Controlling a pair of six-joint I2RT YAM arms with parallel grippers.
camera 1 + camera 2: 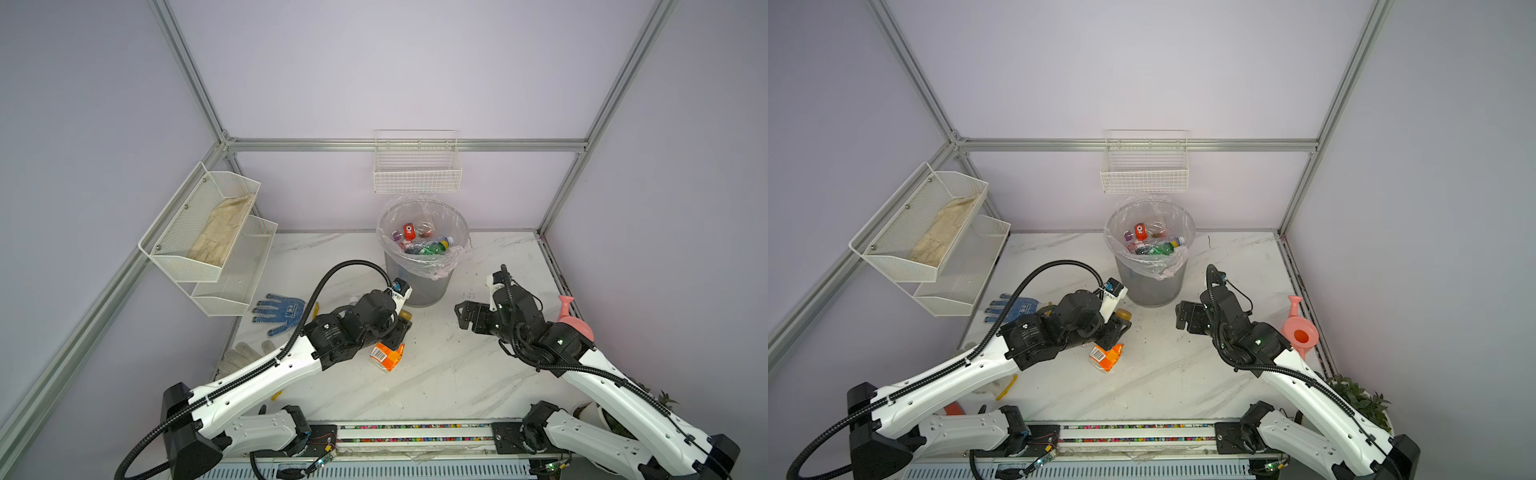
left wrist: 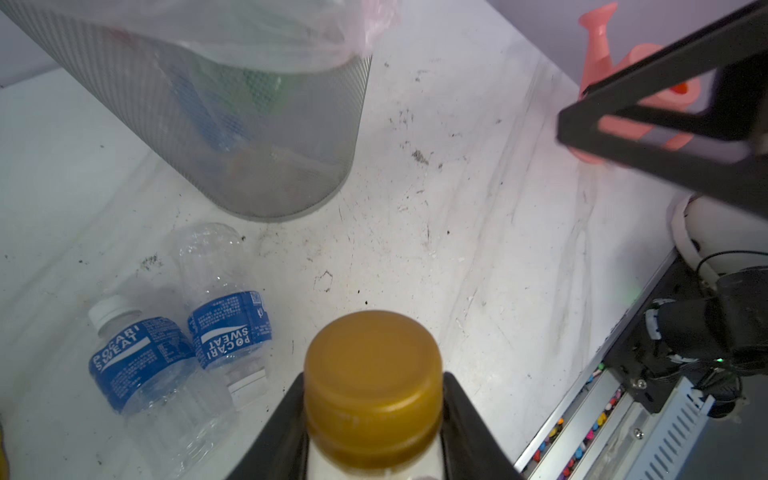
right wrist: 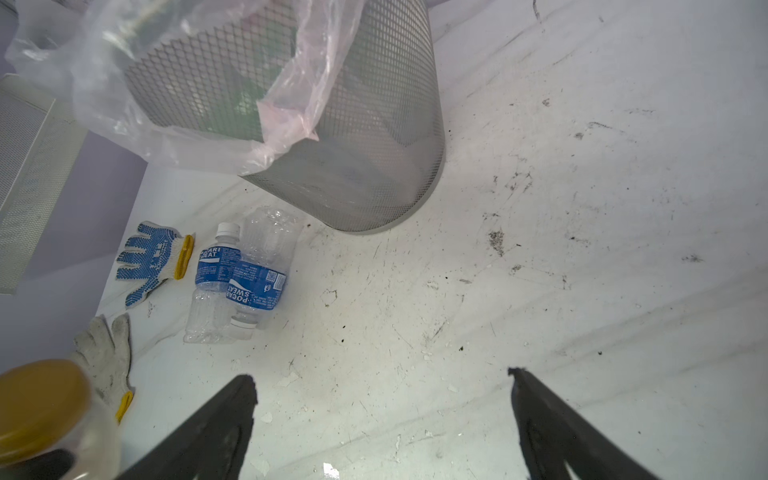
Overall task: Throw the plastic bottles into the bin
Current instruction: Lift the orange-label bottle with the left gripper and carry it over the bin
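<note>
My left gripper (image 2: 372, 384) is shut on a plastic bottle with a gold cap (image 2: 372, 374) and an orange label (image 1: 388, 355). It holds the bottle well above the table, in front of the bin and to its left. The bin (image 1: 419, 286) (image 1: 1150, 286) is a grey mesh basket lined with a clear bag, and several bottles (image 1: 424, 243) lie inside it. Two clear blue-labelled bottles (image 2: 137, 361) (image 2: 230, 328) lie side by side on the table by the bin's base (image 3: 374, 199); my left arm hides them in both top views. To the right of the bin, my right gripper (image 3: 382, 382) (image 1: 465, 316) is open and empty.
A pink watering can (image 1: 575, 322) stands at the table's right edge, and a potted plant (image 1: 1358, 399) at the front right. A blue-dotted glove (image 1: 278, 311) and a white glove (image 1: 245, 355) lie on the left. White wire baskets (image 1: 417, 174) (image 1: 199, 232) hang on the walls.
</note>
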